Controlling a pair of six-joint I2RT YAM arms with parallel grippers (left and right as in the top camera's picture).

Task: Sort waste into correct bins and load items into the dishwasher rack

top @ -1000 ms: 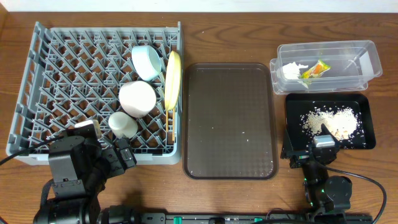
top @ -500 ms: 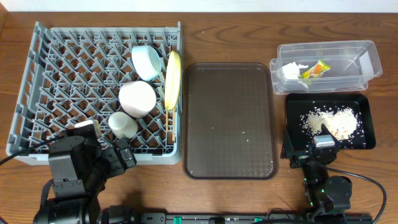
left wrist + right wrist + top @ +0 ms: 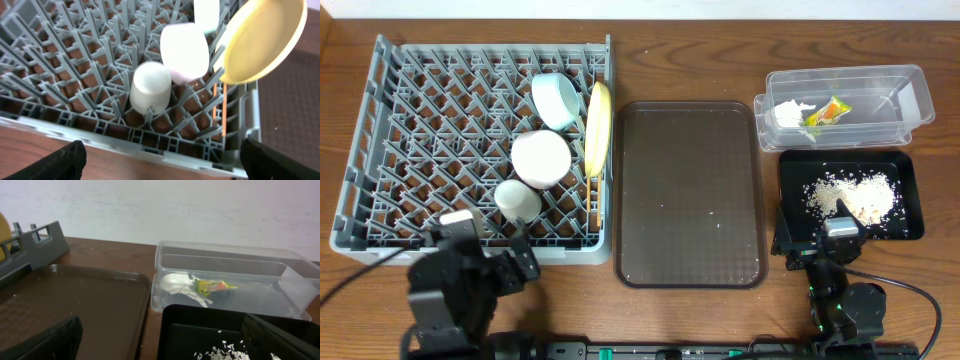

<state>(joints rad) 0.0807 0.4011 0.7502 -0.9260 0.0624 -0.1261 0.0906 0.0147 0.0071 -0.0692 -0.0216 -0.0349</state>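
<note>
Sorting and loading look all but done. The large grey pegged plastic dishwasher rack (image 3: 430,120) holds the round yellow plate (image 3: 597,125) on edge at its right wall. Beside the plate, inside the rack, are the light blue bowl (image 3: 557,100), white bowl (image 3: 541,158) and small white cup (image 3: 517,200). A thin pale strip by the rack's right wall may be the chopsticks (image 3: 591,200); I cannot be sure.

Well to the right of the rack, the clear plastic tub (image 3: 910,100) contains the yellow-orange-green wrapper (image 3: 830,110) and crumpled white paper (image 3: 790,113). The glossy black tray (image 3: 910,200) carries the rice-like scraps (image 3: 855,197).

The left gripper (image 3: 161,162) hangs at the rack's near edge, the right gripper (image 3: 160,340) far to the rack's right, both with jaws spread and empty. A few specks lie on the brown serving tray (image 3: 688,190) beside the rack. The next move is likely only a check and parking the arms.
</note>
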